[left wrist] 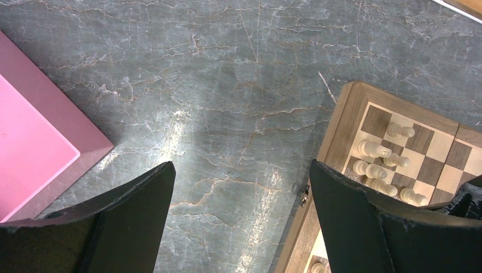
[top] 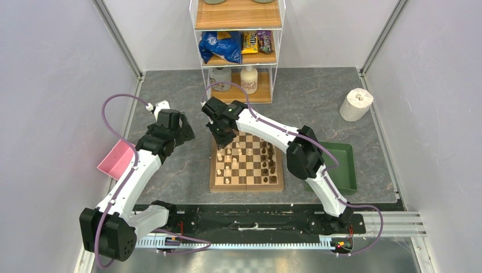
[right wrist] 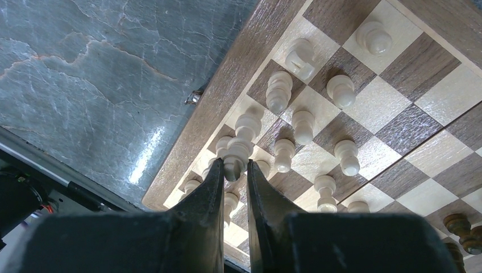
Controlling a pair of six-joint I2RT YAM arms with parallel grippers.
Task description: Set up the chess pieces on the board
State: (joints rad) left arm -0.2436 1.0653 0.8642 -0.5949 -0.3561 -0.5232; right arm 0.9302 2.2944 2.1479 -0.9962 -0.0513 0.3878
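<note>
Right gripper (right wrist: 234,166) clamped on a cream chess piece (right wrist: 241,145) — over the board (right wrist: 200,122), near its edge. Left gripper (left wrist: 241,168) wide open above the grey tabletop (left wrist: 227,85), beside the board.

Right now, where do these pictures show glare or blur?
Left wrist: a pale streak of glare on the table, the jaws only dark shapes. Right wrist: another bright patch on the table beside the board; pale pieces sharp, near jaws softer. Top external: even light, pieces tiny.

Grey marbled tabletop (top: 182,170); pale walls (top: 57,68)
</note>
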